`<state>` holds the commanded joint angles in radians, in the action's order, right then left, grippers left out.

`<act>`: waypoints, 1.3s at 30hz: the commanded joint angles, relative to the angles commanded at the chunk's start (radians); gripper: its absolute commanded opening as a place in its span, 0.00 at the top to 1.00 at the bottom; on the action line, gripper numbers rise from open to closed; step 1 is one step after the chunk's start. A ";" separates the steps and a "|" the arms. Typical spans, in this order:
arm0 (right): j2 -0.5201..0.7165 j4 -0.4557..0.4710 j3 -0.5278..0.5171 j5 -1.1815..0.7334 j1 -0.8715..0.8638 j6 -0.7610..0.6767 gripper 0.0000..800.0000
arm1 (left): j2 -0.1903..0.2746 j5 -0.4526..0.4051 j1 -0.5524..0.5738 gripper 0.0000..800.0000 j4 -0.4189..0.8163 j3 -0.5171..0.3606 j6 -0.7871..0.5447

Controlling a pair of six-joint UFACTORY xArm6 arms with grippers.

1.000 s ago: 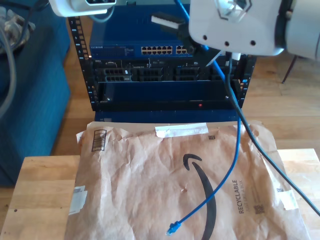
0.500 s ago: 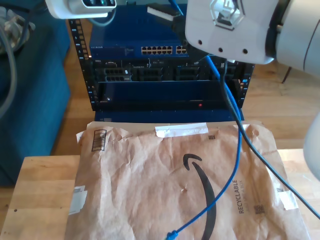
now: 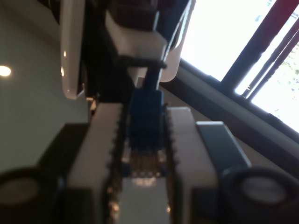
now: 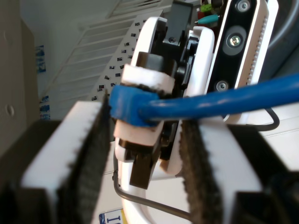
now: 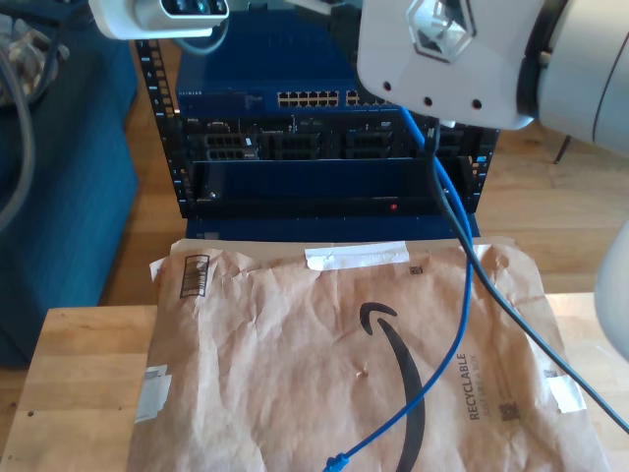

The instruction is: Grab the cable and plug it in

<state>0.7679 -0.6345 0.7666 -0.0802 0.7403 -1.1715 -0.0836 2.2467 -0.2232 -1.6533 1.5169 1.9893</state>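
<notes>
Sunlit windows back my first gripper [image 3: 142,154], whose fingers [image 3: 184,140] pinch the cable [image 3: 145,116] by its blue plug. My second gripper [image 4: 145,140] stands open around the cable, its pads [image 4: 91,154] apart from it. Below, slack trails over a paper mailer [image 5: 295,334] before the rack [image 5: 324,147]; square the plug to a port, then press gently.

Cable [image 5: 460,324] top behind arm [image 5: 462,59].
</notes>
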 joint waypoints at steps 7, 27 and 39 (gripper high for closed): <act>-0.003 0.000 0.006 0.000 0.003 -0.003 0.77 | 0.000 0.002 0.000 0.96 0.000 0.002 0.000; -0.012 -0.003 0.008 0.025 0.003 -0.040 0.99 | 0.000 0.029 0.003 0.30 -0.100 -0.040 -0.003; -0.046 -0.005 0.005 0.028 -0.002 -0.038 1.00 | 0.011 -0.186 -0.037 0.01 0.060 -0.034 -0.003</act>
<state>0.7219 -0.6391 0.7712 -0.0526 0.7388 -1.2098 -0.0729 2.0610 -0.2601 -1.5934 1.4831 1.9862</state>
